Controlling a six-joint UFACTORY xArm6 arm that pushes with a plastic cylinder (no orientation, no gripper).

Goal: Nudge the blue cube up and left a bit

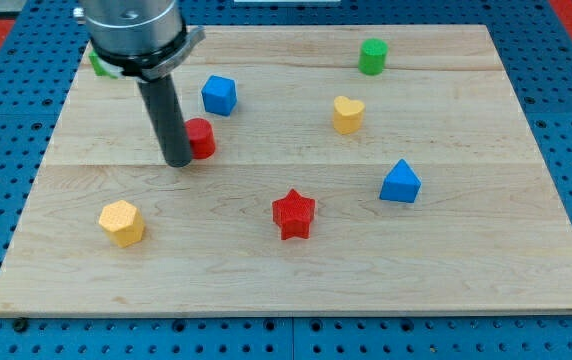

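The blue cube [219,95] sits on the wooden board [296,260] in its upper left part. My tip [178,160] rests on the board below and to the left of the cube, apart from it. A red cylinder [201,138] lies right against the rod's right side, between my tip and the blue cube.
A green cylinder [372,57] is at the top right, a yellow heart [347,114] below it. A blue triangular block [400,182] is at the right, a red star [293,213] at centre, a yellow hexagon [122,222] at lower left. A green block [97,65] peeks out behind the arm.
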